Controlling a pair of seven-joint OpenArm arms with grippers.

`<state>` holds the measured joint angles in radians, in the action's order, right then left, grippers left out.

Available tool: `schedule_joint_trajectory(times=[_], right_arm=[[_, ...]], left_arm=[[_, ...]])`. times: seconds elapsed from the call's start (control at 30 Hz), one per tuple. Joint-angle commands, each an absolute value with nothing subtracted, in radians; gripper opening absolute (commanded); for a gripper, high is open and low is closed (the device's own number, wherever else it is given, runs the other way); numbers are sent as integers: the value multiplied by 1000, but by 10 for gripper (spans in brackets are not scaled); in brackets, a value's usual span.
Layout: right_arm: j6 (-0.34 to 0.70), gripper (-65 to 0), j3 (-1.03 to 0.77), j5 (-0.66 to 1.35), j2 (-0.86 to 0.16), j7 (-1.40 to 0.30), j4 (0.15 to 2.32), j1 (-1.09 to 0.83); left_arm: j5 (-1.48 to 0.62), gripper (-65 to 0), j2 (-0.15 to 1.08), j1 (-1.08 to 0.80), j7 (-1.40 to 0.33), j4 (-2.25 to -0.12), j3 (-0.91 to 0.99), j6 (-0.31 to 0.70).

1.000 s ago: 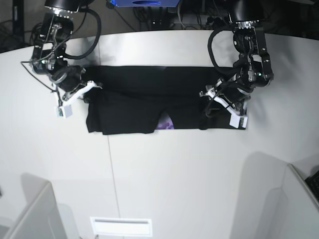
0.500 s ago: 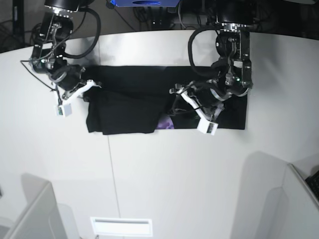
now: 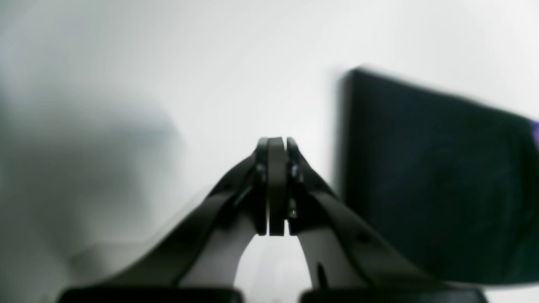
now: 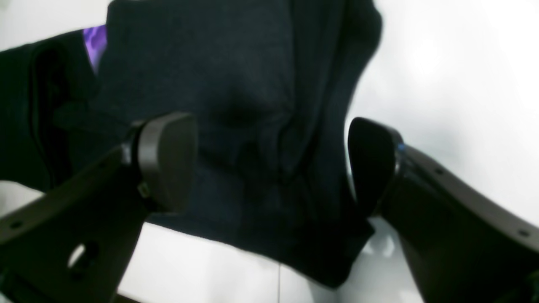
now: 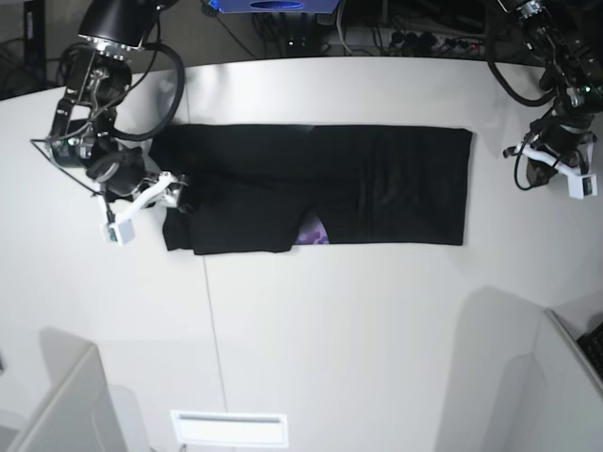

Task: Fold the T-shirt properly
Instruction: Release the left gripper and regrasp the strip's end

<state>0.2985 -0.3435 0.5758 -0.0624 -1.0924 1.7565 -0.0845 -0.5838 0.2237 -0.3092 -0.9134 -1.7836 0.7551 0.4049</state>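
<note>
The black T-shirt (image 5: 311, 188) lies on the white table as a long folded band, with a bit of purple print (image 5: 313, 232) showing at its front edge. My right gripper (image 5: 177, 194) is at the shirt's left end. In the right wrist view it (image 4: 269, 160) is open, its jaws standing either side of the rumpled black cloth (image 4: 236, 84) without closing on it. My left gripper (image 5: 539, 171) is off the shirt, to the right of its right edge. In the left wrist view it (image 3: 276, 143) is shut and empty over bare table, with the shirt's edge (image 3: 421, 176) beside it.
Grey partitions stand at the front left (image 5: 66, 405) and front right (image 5: 556, 386). A white slotted plate (image 5: 229, 428) lies at the front edge. Cables and a blue object (image 5: 273, 5) sit behind the table. A seam (image 5: 205, 311) runs across the tabletop.
My left gripper, which was over the shirt's right half and moving leftward, has let go and pulled away to the right, off the cloth. The shirt's right end now lies flat. The right gripper shifted slightly.
</note>
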Motion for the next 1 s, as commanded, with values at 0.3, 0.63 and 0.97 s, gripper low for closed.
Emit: schedule_joint_trajectory(times=[0.3,0.63,0.97], right_arm=[[305,-141,-346,593,-84,-1072,1478,53],[306,-143,-335,630,-51,-1132,1440,19],[306,-254,-334,682,-61,-1106,1379,15]], left_arm=[[-595,-650,237,-326,-885,-1673,855,538],[-444,-650,231,-282,-808,-1618,746,538],[-403,-650,203,-211,-808,-1572,631,533]])
